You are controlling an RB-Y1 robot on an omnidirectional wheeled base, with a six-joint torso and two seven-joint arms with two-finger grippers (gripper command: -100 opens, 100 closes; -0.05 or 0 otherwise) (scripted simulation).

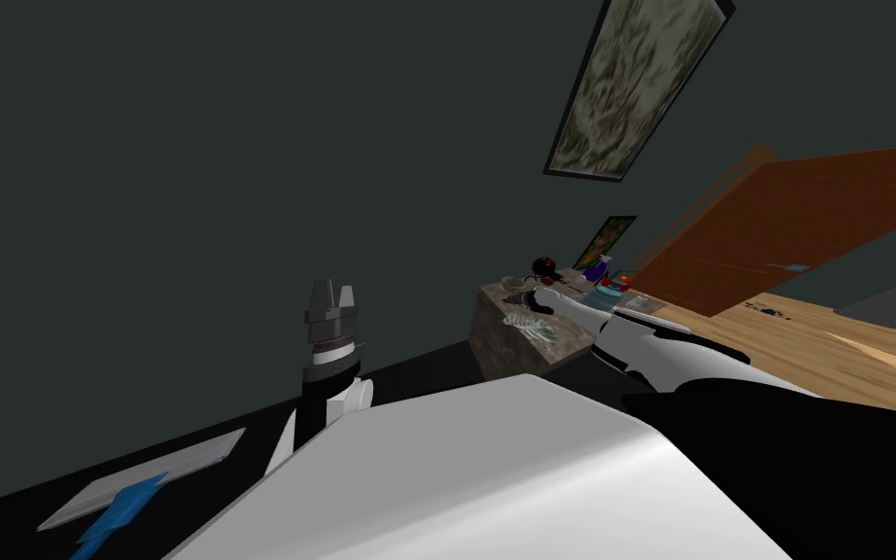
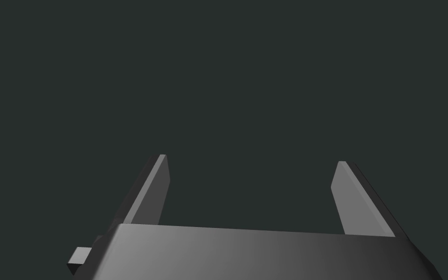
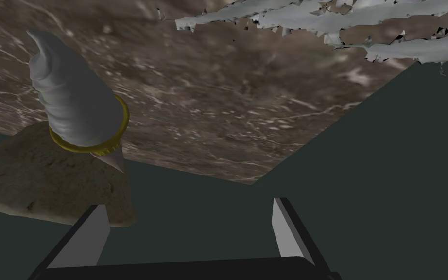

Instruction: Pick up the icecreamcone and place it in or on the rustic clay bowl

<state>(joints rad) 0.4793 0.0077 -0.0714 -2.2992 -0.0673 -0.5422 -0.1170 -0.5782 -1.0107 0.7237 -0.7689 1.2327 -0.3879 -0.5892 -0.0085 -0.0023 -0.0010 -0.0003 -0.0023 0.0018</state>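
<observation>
Right gripper [image 3: 190, 203] fingers spread and empty, near the marble table [image 3: 218, 121] edge; grey icecreamcone [image 3: 77, 107] rests upside down in front of rough brown bowl [image 3: 38, 184] just beside one finger; left gripper [image 2: 252, 159] likewise spread, empty, held upright

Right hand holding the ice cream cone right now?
No, the right hand is open and empty; the ice cream cone stands apart from it, at the brown bowl.

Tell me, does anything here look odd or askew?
Yes: the grey ice cream cone stands upside down beside the rough brown bowl, in front of the open right gripper.
</observation>
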